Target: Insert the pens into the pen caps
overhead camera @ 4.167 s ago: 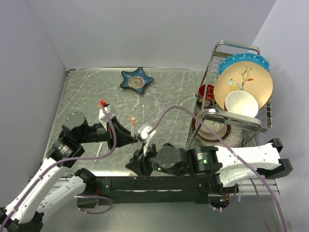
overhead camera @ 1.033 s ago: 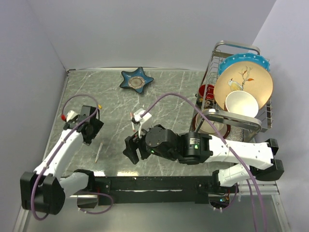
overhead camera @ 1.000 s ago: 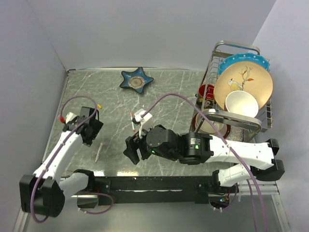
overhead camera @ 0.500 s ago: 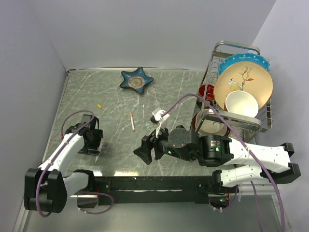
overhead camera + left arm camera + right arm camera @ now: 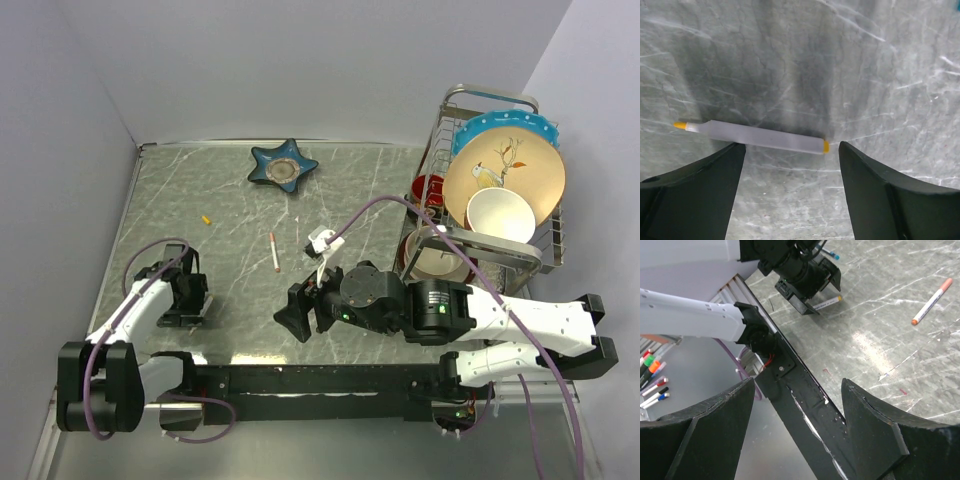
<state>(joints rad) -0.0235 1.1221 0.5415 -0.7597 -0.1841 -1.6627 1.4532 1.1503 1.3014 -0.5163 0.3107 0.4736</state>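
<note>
left gripper (image 5: 790,152) spread wide, empty, poised just over yellow-tipped pen (image 5: 757,138) lying flat on table (image 5: 865,60) | right gripper (image 5: 797,390) likewise apart, empty | yellow cap (image 5: 207,219) well apart, farther back | probably light, stiff, slick, prone to rolling; pinch mid-barrel, leaving tip free for cap

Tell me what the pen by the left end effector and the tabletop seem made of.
Pen: likely plastic, matte frosted-white barrel, yellow ends. Tabletop: glossy grey marble look, white veins and reflections; real stone or laminate, cannot tell.
</note>
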